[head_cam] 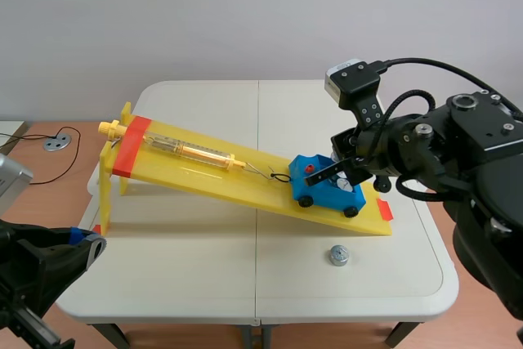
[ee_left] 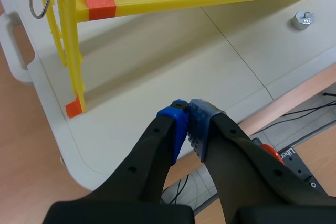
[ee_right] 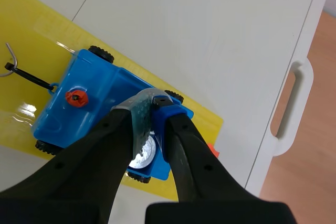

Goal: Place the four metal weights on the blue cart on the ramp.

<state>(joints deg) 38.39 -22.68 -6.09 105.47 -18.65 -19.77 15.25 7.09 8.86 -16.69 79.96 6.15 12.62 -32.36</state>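
Observation:
The blue cart (head_cam: pixel 327 188) sits at the low end of the yellow ramp (head_cam: pixel 204 165), tied by a hook and cord to the spring scale. My right gripper (head_cam: pixel 345 174) hangs over the cart's rear, fingers shut and tips touching. In the right wrist view, the gripper (ee_right: pixel 154 100) is above the cart (ee_right: pixel 86 103), and a shiny metal weight (ee_right: pixel 142 154) shows through the gap under the fingers, lying in the cart's rear. Another weight (head_cam: pixel 338 256) lies on the table in front of the ramp, also seen as a small weight (ee_left: pixel 303 19). My left gripper (ee_left: pixel 186 107) is shut on nothing off the table's front left corner.
A yellow spring scale (head_cam: pixel 184 150) lies along the ramp, whose raised end stands on yellow legs (ee_left: pixel 73 61) at the left. The white table (head_cam: pixel 204 267) has a handle cut-out (ee_right: pixel 286 111) near its right edge. A cable and a round disc (head_cam: pixel 55 143) lie on the brown wooden tabletop at left.

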